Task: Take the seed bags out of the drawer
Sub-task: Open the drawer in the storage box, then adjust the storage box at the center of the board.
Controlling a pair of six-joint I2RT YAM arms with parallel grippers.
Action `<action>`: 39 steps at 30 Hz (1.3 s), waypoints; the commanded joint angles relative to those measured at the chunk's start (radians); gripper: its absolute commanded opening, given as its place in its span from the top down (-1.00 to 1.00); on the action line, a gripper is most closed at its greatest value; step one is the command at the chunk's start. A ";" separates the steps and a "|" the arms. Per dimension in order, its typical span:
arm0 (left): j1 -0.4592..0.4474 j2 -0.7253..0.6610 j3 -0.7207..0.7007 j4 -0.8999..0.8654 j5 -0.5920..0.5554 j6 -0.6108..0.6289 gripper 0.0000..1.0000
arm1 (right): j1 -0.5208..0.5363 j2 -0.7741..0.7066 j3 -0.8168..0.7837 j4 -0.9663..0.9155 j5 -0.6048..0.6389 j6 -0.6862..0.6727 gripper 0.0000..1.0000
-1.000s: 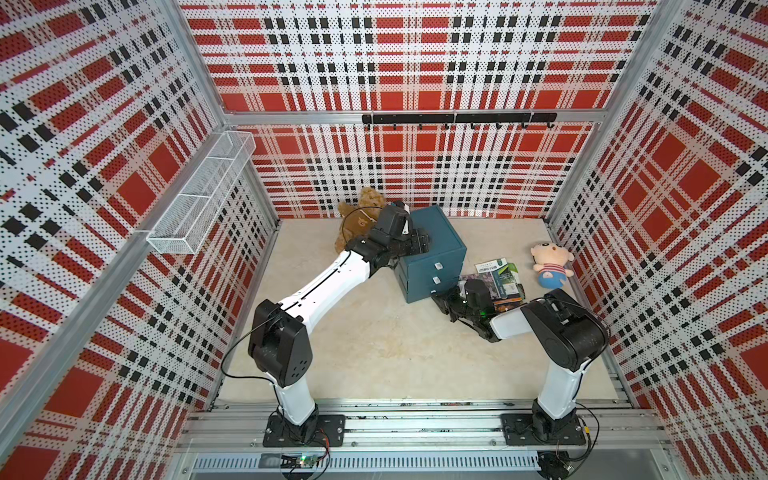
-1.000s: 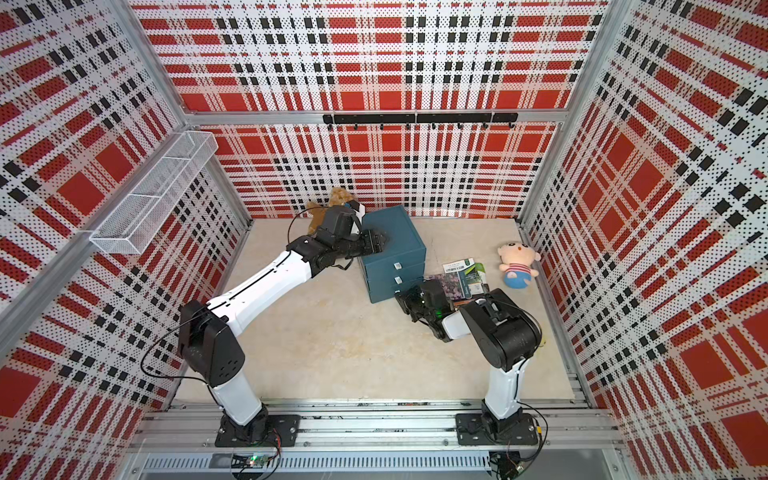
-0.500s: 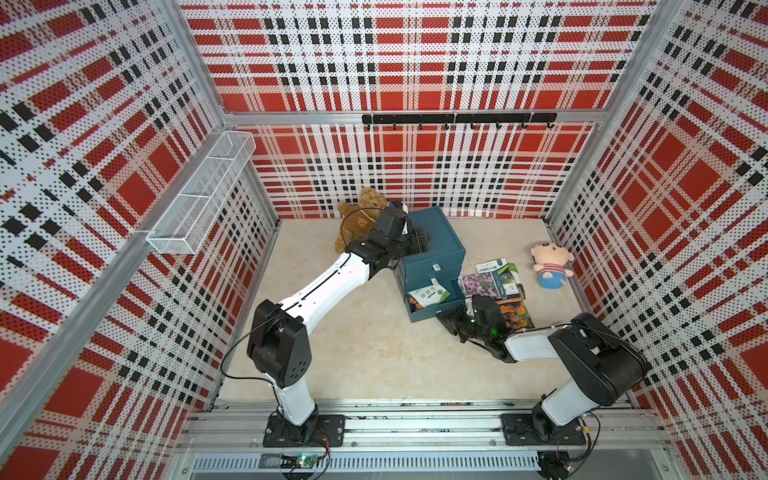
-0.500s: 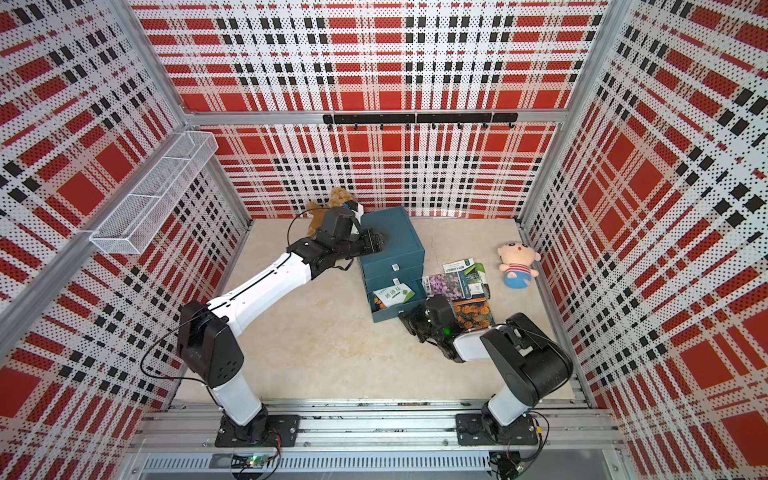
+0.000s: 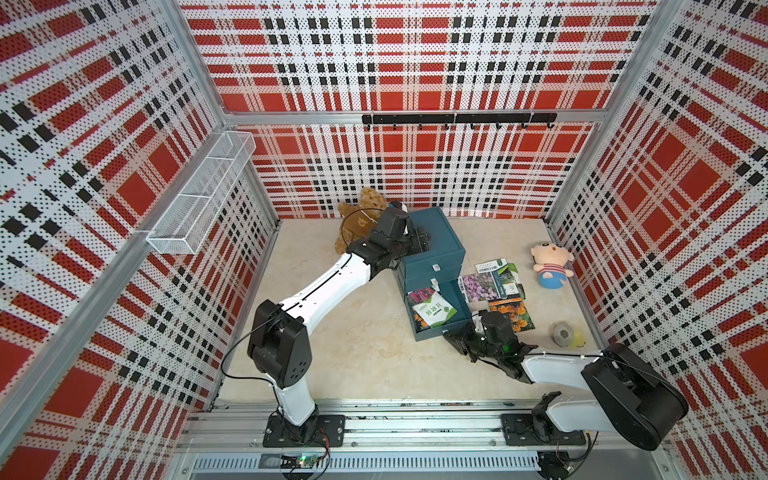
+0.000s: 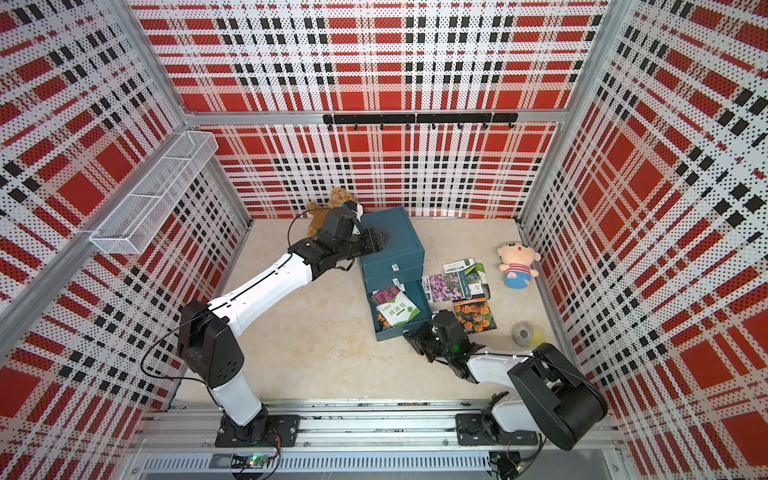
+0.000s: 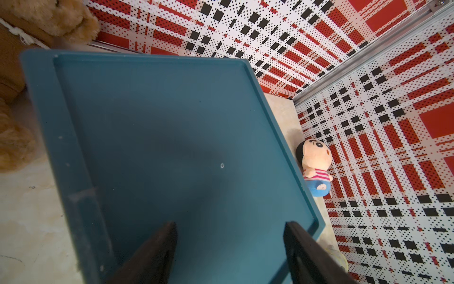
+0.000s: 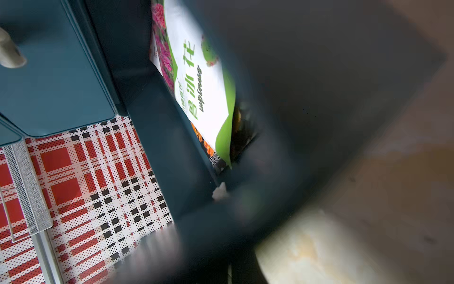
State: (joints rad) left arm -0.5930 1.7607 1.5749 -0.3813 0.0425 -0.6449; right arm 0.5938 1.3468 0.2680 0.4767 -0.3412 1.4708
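A teal drawer cabinet (image 5: 446,249) stands at the back of the floor. Its bottom drawer (image 5: 430,336) is pulled out. Seed bags lie in it: a white-and-green one (image 5: 434,309) on top, over a pink-flower one (image 5: 419,296). Three more seed bags lie on the floor to its right: purple (image 5: 476,286), dark green (image 5: 505,279) and orange (image 5: 512,316). My left gripper (image 5: 422,243) rests open on the cabinet top (image 7: 159,123). My right gripper (image 5: 451,336) is shut at the drawer's front. The blurred right wrist view hides whether it holds the handle.
A brown teddy (image 5: 359,220) sits to the left of the cabinet by my left arm. A doll plush (image 5: 550,266) and a small grey-and-yellow toy (image 5: 563,334) lie by the right wall. A wire basket (image 5: 199,195) hangs on the left wall, and a hook rail (image 5: 457,119) on the back wall.
The bottom drawer was shut a second ago. My right arm drew back toward the front and the drawer slid out, baring the bags. The left arm has not moved.
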 commanded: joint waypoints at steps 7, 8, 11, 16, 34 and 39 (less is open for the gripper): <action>-0.022 0.063 -0.049 -0.170 -0.011 -0.035 -0.50 | 0.012 -0.041 -0.020 -0.099 -0.023 -0.054 0.08; -0.022 0.063 -0.049 -0.170 -0.012 -0.037 -0.50 | 0.012 -0.076 -0.021 -0.135 -0.012 -0.068 -0.04; -0.022 0.063 -0.050 -0.166 -0.014 -0.038 -0.50 | 0.011 -0.193 -0.014 -0.273 0.016 -0.109 -0.23; -0.021 0.070 -0.045 -0.160 -0.007 -0.038 -0.50 | -0.002 -0.468 0.023 -0.583 0.065 -0.195 -0.06; -0.011 0.070 -0.042 -0.140 0.042 -0.025 -0.48 | -0.349 -0.157 0.453 -0.679 -0.090 -0.431 1.00; -0.013 0.077 -0.040 -0.131 0.051 -0.024 -0.47 | -0.350 0.024 0.598 -0.674 -0.110 -0.473 1.00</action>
State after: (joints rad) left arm -0.6041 1.7699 1.5761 -0.3496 0.0566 -0.6571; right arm 0.2501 1.3090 0.8150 -0.1959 -0.4339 1.0508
